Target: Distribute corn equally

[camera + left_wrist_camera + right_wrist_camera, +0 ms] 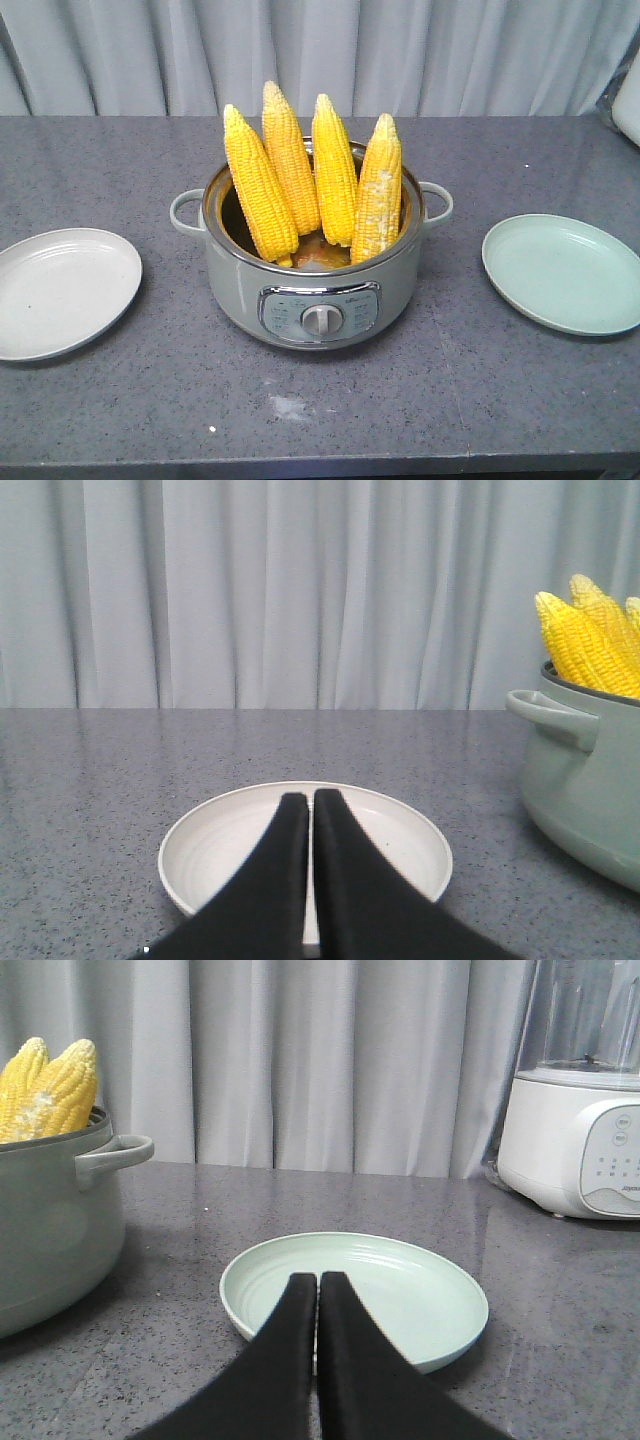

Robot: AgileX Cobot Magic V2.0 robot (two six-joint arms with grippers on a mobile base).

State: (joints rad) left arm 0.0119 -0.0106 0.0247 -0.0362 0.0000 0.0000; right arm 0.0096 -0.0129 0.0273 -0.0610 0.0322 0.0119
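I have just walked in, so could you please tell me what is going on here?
Nothing is being handled yet. All four corn cobs stand in the pot. The white plate and the green plate on either side hold nothing. The left gripper is shut and faces the white plate; the right gripper is shut and faces the green plate.

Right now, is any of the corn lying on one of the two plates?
No, all four corn cobs stand in the pot, and the white plate and the green plate hold nothing.
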